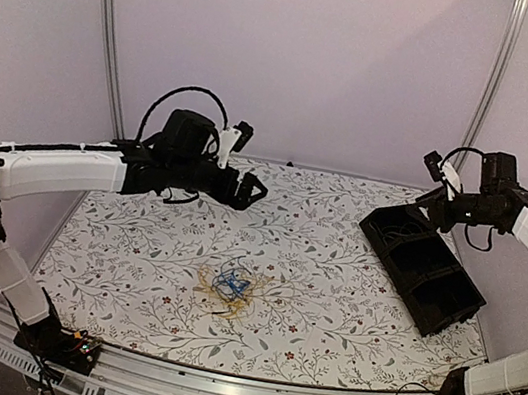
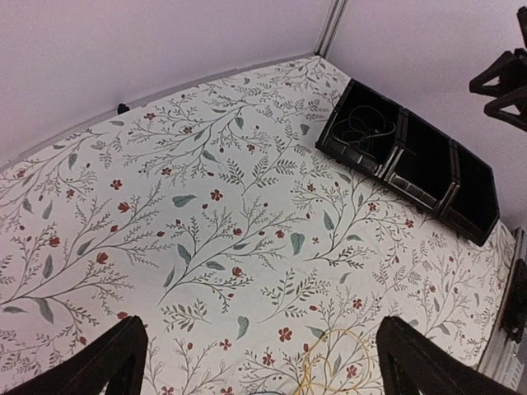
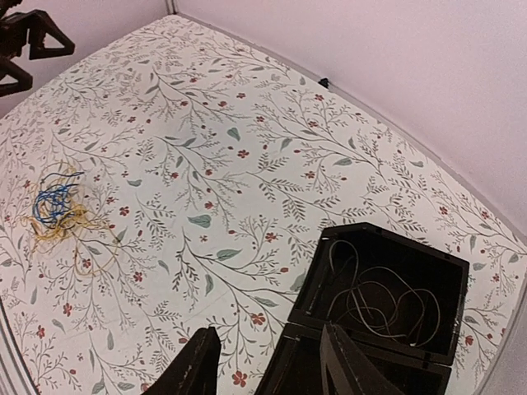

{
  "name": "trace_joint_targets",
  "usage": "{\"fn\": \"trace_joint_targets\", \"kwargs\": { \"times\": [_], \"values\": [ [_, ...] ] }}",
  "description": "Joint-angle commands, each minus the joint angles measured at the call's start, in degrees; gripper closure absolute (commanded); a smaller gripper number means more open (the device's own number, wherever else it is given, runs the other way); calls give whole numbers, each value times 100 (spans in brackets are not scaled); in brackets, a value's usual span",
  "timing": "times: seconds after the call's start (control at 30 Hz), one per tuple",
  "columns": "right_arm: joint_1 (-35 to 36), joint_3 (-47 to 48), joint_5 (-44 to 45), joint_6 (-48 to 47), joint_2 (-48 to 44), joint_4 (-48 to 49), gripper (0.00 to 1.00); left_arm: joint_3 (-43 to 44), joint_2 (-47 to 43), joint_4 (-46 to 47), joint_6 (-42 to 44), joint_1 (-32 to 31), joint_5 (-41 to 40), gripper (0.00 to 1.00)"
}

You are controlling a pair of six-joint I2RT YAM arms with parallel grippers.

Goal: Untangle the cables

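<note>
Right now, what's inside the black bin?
A pale thin wire lies looped in one end compartment of the bin. The other two compartments look dark; their bottoms can't be made out.

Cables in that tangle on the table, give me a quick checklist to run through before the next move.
1. Left gripper open and empty: ok.
2. Right gripper jaws apart, nothing between them: ok.
3. Cables separated: not ok, yellow and blue strands lie in one clump.
4. Both grippers away from the clump: ok, neither touches it.
5. Bin contents known: cannot tell; one compartment holds a pale wire, the others are too dark.
</note>
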Motion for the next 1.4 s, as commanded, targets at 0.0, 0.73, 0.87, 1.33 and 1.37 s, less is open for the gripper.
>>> {"fn": "trace_joint_targets", "kwargs": {
  "times": [0.0, 0.73, 0.87, 1.33, 1.37],
  "values": [
    [108, -578, -1531, -351, -503, 330, 51, -251, -983, -52, 534, -525, -1381, 0],
    [3666, 472, -1092, -304, 2331, 757, 51, -3320, -1791, 521, -1532, -483, -295, 26],
    [3988, 1180, -880, -108, 3274, 744, 52, -3490, -1715, 770, -1607, -494, -316, 26],
    [4375, 2077, -1041, -6, 4525, 548, 52, -3236, -934, 1282, -1521, -479, -117, 27],
    [4375, 2121, -1069, 28, 4580, 558, 54, -3194, -865, 1339, -1521, -478, -122, 27]
  ]
}}
